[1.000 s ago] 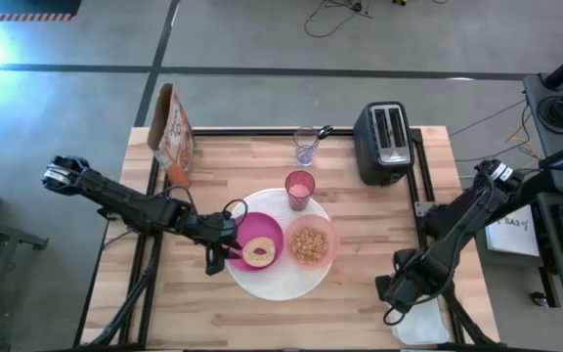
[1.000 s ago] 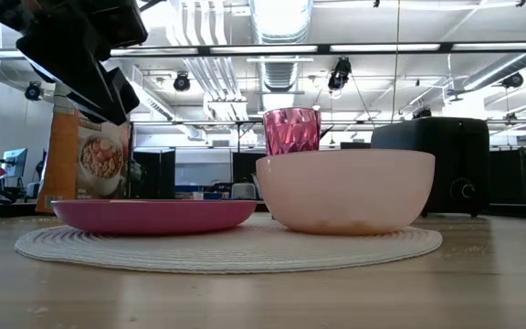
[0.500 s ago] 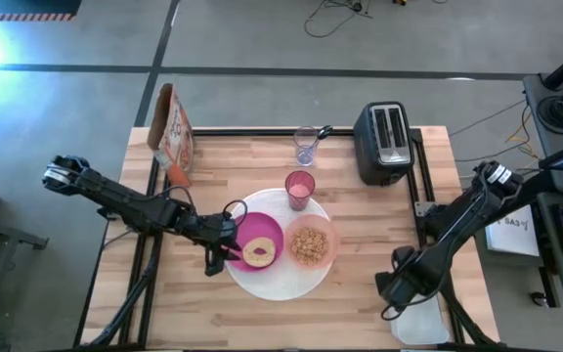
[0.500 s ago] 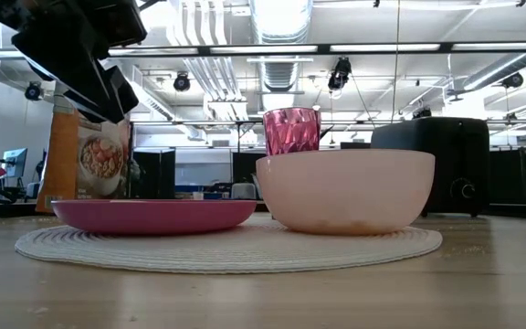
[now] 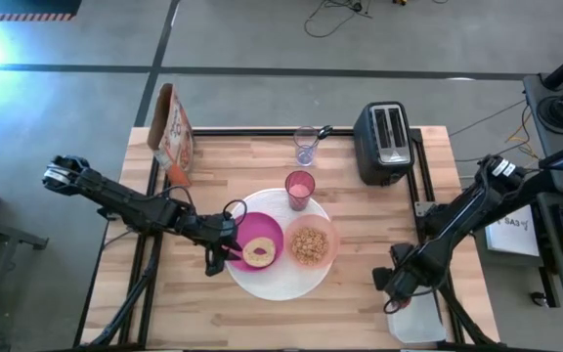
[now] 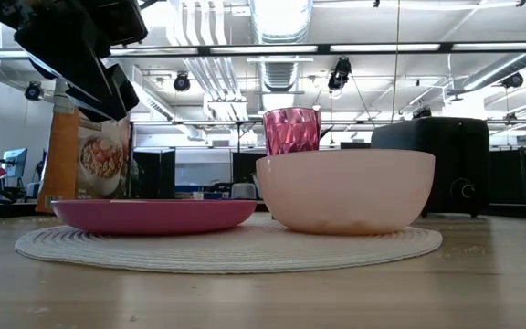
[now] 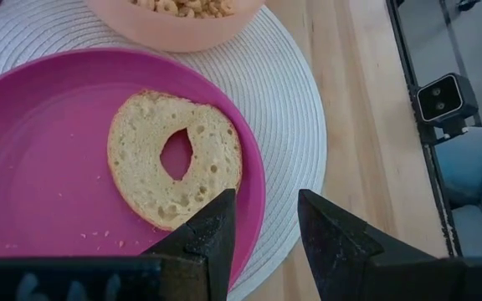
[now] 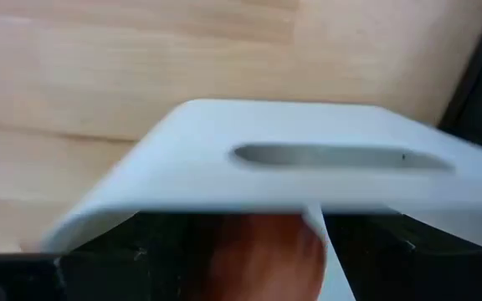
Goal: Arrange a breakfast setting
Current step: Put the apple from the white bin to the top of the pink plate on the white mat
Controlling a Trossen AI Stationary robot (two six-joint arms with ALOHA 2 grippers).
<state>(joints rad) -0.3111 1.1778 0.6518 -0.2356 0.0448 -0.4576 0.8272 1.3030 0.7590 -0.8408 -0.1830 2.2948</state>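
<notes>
The left wrist and high views show the bagel (image 7: pixel 176 159) cut face up on the magenta plate (image 7: pixel 48 125), with the left gripper (image 7: pixel 262 230) hanging over that plate's rim, fingers partly apart and holding nothing. From above, the magenta plate and cereal bowl (image 5: pixel 311 243) sit side by side on the white plate (image 5: pixel 277 279), the tumbler (image 5: pixel 300 189) just behind and the glass (image 5: pixel 306 145) farther back by the toaster (image 5: pixel 385 143). The low view shows bowl and plate apart. The right gripper (image 5: pixel 396 286) is near the table's right front edge over a white board (image 8: pixel 291 159); its fingers are partly apart. Bare wood lies in front of the white plate. Since a second ago the right arm has shifted slightly; the left has stayed.
</notes>
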